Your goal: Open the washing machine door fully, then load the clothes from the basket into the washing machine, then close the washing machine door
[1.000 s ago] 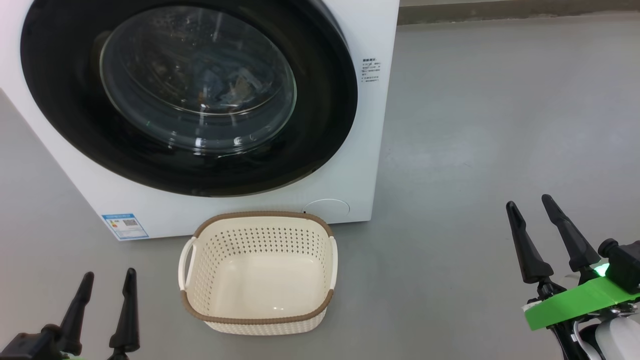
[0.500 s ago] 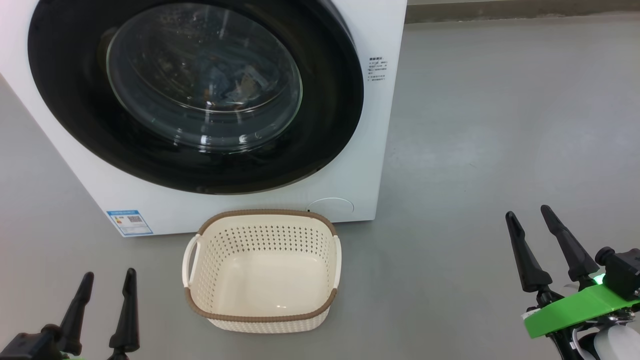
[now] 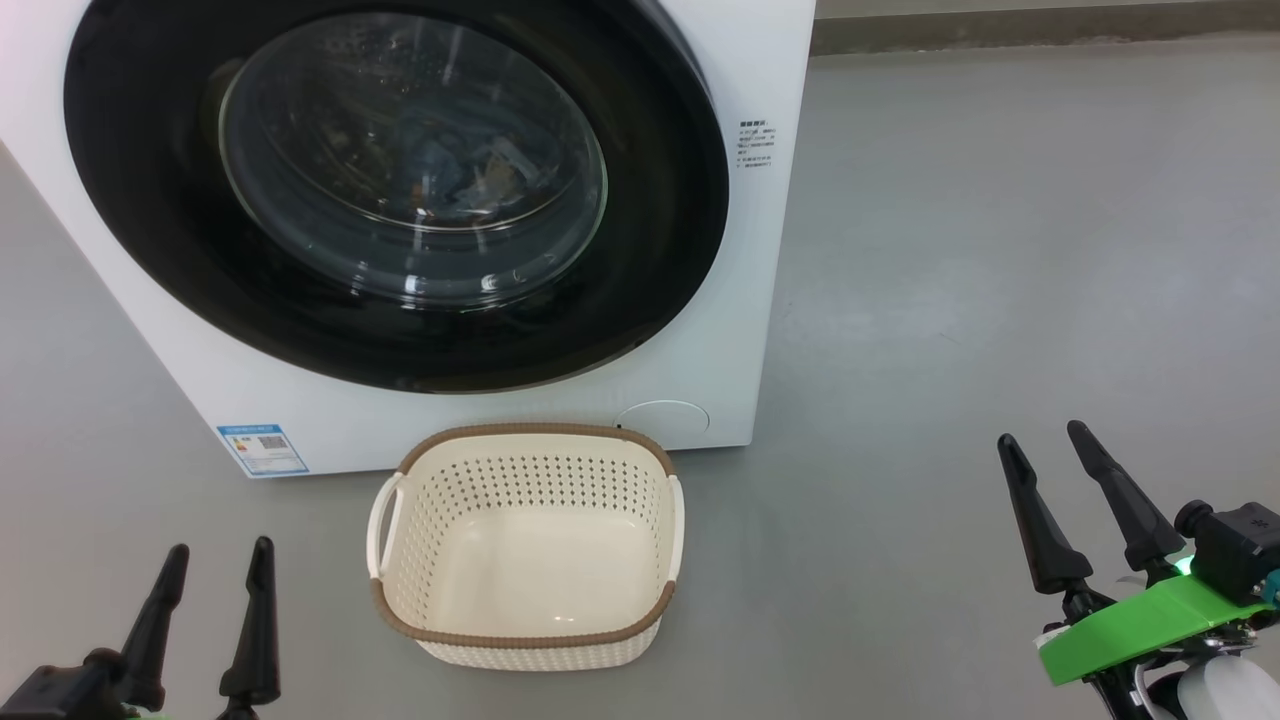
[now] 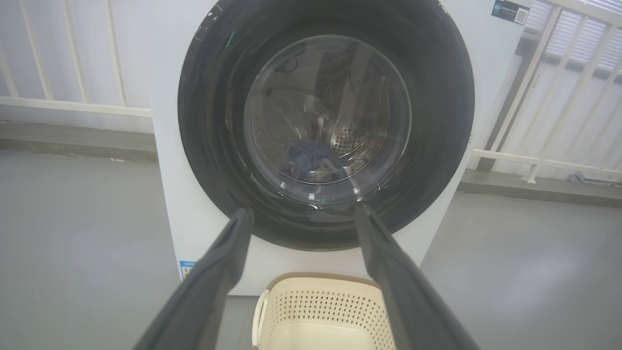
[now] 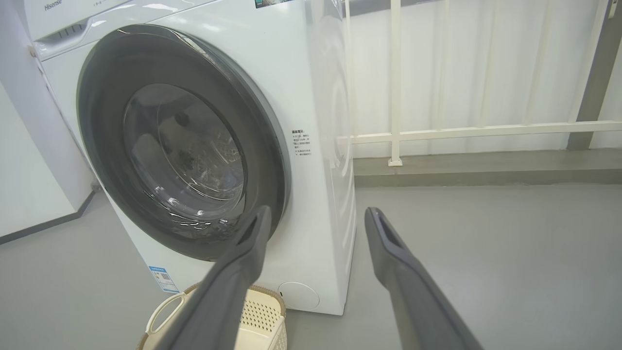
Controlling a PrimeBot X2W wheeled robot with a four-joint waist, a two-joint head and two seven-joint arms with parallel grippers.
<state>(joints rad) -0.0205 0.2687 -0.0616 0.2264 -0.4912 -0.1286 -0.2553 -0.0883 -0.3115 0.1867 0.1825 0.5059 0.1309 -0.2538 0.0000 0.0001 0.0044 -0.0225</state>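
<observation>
Spread and holding nothing, the left gripper (image 3: 221, 545) is seen at lower left. At upper left, the washing machine door (image 3: 400, 190) is shut, with clothes (image 3: 462, 178) glimpsed through it. The basket (image 3: 520, 432) is set at lower centre. The right gripper (image 3: 1039, 433), likewise spread, is seen at lower right.

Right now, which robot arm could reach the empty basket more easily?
Probably the left. The left gripper, open, sits close beside the basket, whose white handle faces it. The right gripper, also open, is farther off on the other side.
</observation>
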